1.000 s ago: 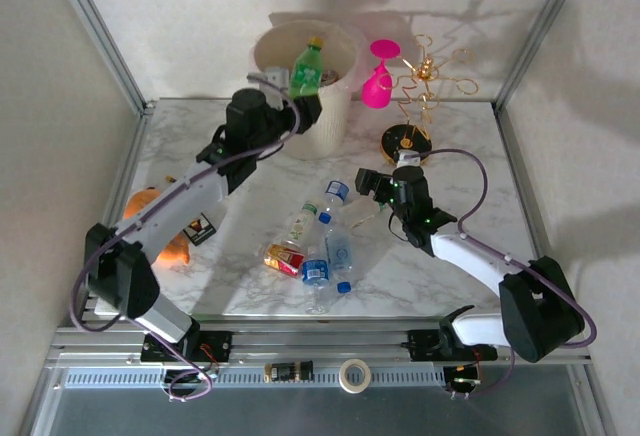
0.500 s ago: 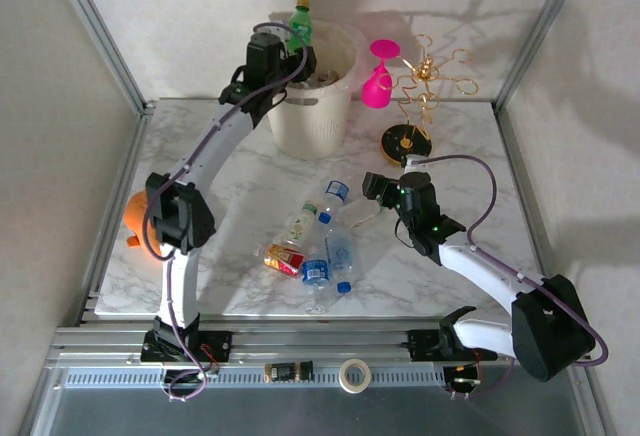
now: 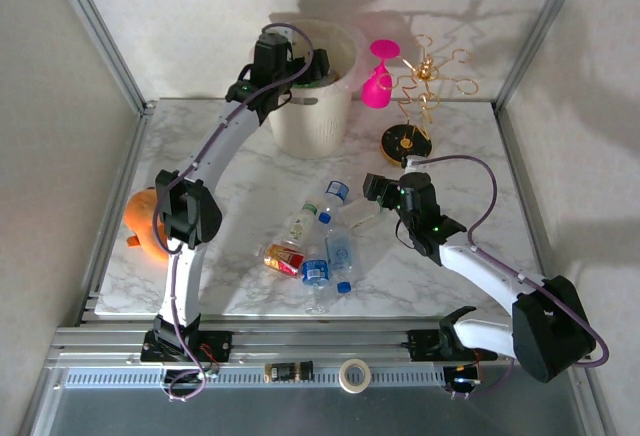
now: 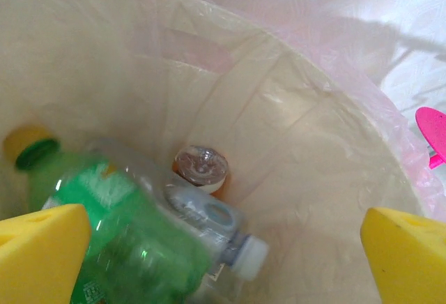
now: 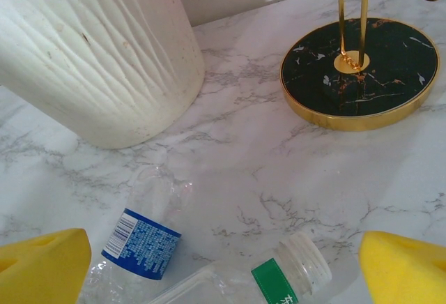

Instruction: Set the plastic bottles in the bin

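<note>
Dropped from the left jaws within the last second, the green plastic bottle with a yellow cap [image 4: 118, 248] now lies in the tall cream-white plastic bin [image 4: 313, 178], directly beneath those jaws, which stand wide apart and empty. The arm should probably rise straight up, clear of the rim, before swinging back. Several small plastic bottles [image 3: 315, 274] lie clustered on the marble worktop [image 3: 250, 176], just left of the right jaws. Those are spread wide and empty, hovering over a clear plastic bottle with a green label [image 5: 268, 276]. A blue-labelled clear bottle [image 5: 143, 245] lies toward their left pad. It seems best to straddle the green-labelled body, not the neck, and close gently, since thin plastic likely slips. Steer clear of the black-and-gold round stand base [image 5: 359, 67] ahead and to the right.
</note>
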Motion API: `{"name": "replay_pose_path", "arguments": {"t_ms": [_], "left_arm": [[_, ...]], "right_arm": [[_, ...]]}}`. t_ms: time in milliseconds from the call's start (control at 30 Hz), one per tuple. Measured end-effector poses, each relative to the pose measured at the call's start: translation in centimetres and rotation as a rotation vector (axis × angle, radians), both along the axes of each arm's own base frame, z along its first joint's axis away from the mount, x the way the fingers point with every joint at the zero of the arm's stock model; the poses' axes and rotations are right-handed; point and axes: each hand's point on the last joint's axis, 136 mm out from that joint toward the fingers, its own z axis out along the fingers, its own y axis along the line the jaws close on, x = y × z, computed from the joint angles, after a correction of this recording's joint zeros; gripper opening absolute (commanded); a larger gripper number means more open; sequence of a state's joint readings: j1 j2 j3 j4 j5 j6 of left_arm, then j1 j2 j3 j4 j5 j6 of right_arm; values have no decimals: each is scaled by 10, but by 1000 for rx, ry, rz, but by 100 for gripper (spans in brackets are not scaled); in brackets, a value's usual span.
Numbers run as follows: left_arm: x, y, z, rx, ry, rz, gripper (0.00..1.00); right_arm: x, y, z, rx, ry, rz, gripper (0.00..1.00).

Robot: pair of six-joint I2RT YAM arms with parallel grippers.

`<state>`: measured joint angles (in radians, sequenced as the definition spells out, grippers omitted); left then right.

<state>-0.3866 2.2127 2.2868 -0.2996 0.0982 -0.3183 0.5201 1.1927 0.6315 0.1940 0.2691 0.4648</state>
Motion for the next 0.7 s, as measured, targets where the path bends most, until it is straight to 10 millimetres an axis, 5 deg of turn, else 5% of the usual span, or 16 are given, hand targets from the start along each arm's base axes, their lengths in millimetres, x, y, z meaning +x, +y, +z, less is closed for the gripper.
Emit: {"name": "replay_pose_path", "arguments": {"t_ms": [200,533,700], "left_arm": [[-21,-8,7,-2,0,-37,100],[-128,-5,90,-122,-196,-146,100],[-166,9,86,-183,-238,-160,100]], "right_arm": [[1,0,-1,27,8,-13,99],[-2,4,-39,129,139,-66,99],[-5,7,-58,183,210,-92,99]]}}
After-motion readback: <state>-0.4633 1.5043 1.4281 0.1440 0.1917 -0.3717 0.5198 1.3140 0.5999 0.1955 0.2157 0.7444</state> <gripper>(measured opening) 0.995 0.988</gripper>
